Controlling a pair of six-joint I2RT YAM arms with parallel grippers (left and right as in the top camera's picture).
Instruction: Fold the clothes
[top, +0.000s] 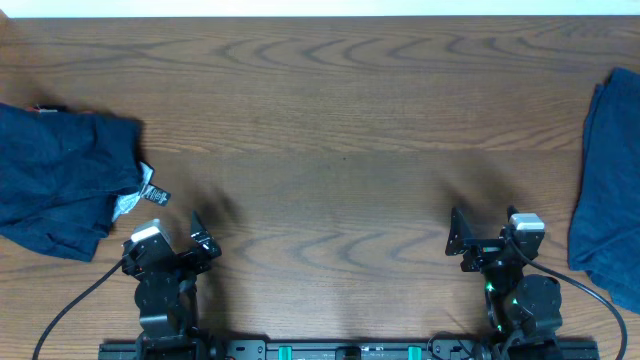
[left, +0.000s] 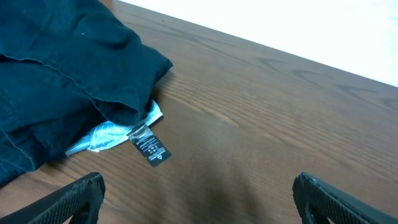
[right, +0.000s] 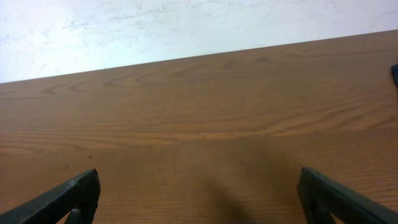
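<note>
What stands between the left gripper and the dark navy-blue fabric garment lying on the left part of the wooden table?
Nothing visible. Only brown wooden table separates the open left gripper from the dark navy-blue fabric garment; its small black tag lies at the near edge.

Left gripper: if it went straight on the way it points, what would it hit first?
Probably just bare table; the left gripper is open. The navy garment and its black tag lie off left, possibly brushed.
</note>
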